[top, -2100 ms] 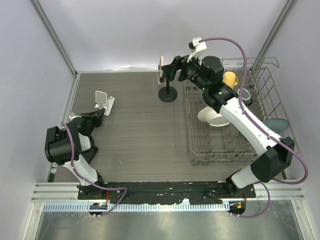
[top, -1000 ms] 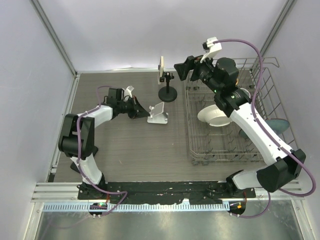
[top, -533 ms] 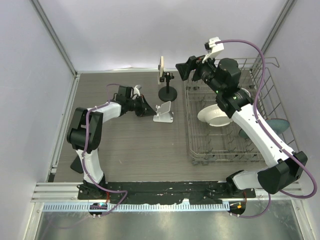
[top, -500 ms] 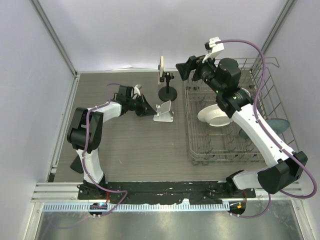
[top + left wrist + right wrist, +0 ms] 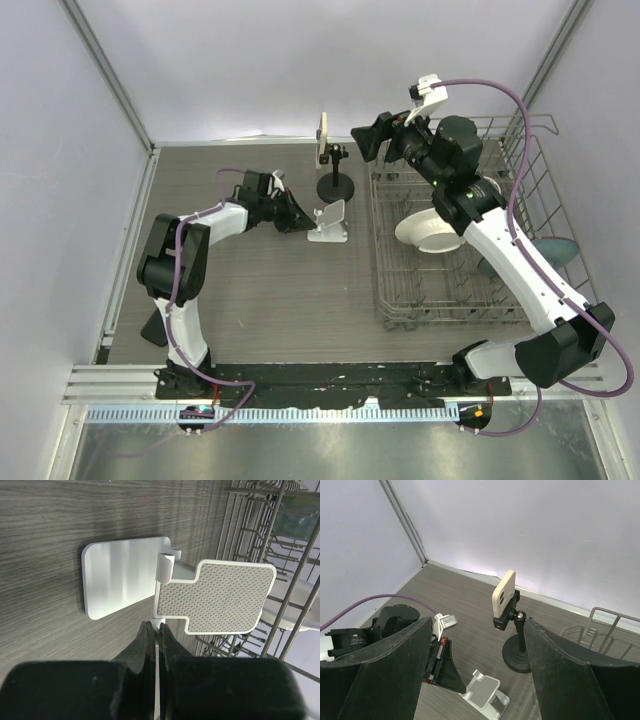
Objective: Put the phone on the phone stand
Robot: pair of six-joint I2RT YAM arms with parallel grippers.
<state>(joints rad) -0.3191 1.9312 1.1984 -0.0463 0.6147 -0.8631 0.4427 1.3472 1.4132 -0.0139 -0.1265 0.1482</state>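
Note:
The cream phone (image 5: 322,138) is clamped upright in a black tripod mount (image 5: 336,188) at the back of the table; it also shows in the right wrist view (image 5: 503,592). The white folding phone stand (image 5: 328,222) sits in front of the mount, next to the dish rack. My left gripper (image 5: 300,222) is shut on the stand's near edge; in the left wrist view (image 5: 156,627) a white sliver of the stand (image 5: 125,577) shows between the fingers. My right gripper (image 5: 368,140) is open and empty, just right of the phone and apart from it (image 5: 479,630).
A wire dish rack (image 5: 520,200) fills the right side, holding a white bowl (image 5: 425,232) and a teal plate (image 5: 555,250). Its wires (image 5: 280,555) stand right behind the stand's back plate. Grey walls close the table at the back and sides.
My left gripper has carried the white stand from the far left to the middle by the rack. My right gripper has drawn back to the right, away from the phone.

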